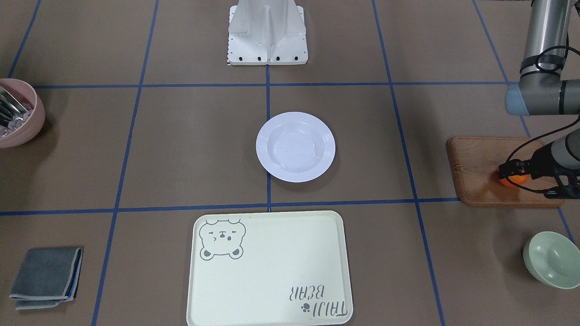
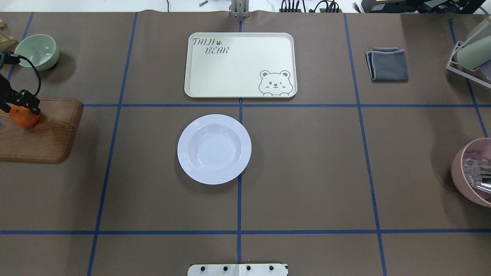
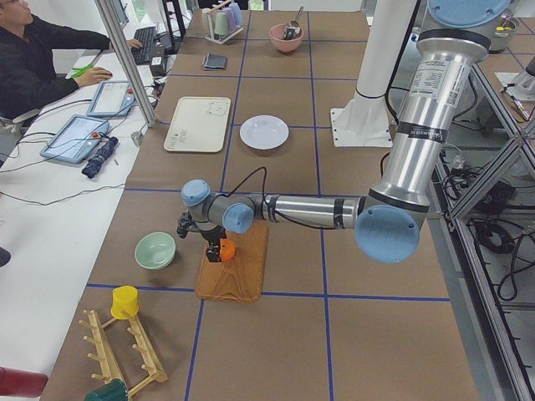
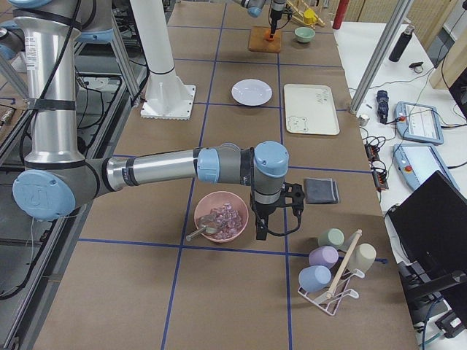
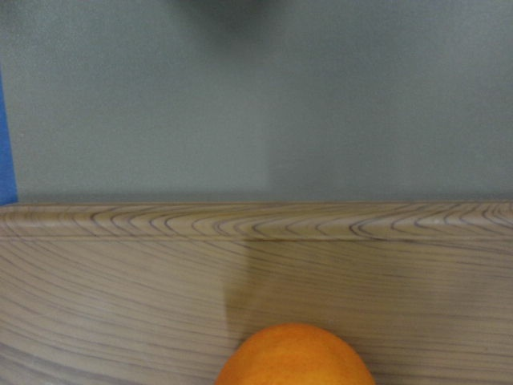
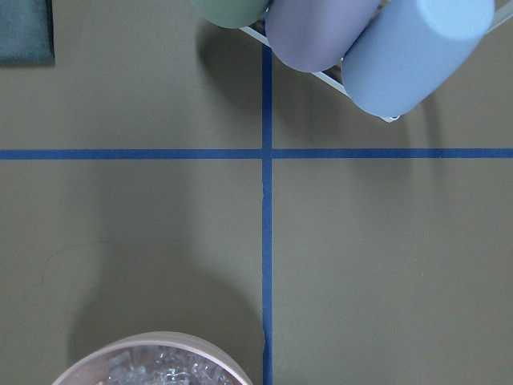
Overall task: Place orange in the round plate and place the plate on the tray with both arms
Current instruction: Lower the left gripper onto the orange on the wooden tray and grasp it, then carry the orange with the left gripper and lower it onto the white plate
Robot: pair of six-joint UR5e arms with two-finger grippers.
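Brown table (image 2: 307, 172) marked into squares by blue tape. At its middle in the overhead view, the round plate (image 2: 214, 149), glossy white, just short of the tray (image 2: 241, 65) with its bear drawing and grey lettering. Far off at the robot's left end, on a wooden board (image 2: 46, 142), the orange (image 2: 21, 119), well apart from both plate and tray. Right over the fruit's top in the overhead and front views, the left gripper (image 2: 27, 108), black against the orange skin; cannot tell whether clamped on the fruit or loose about it. From the left wrist camera, only the crown of the fruit at the bottom edge, against the board's grain. Only in the side view from the robot's right end, the right gripper (image 4: 261, 232), pointing down just beside a pink bowl (image 4: 221, 216); its jaws stand wide open.
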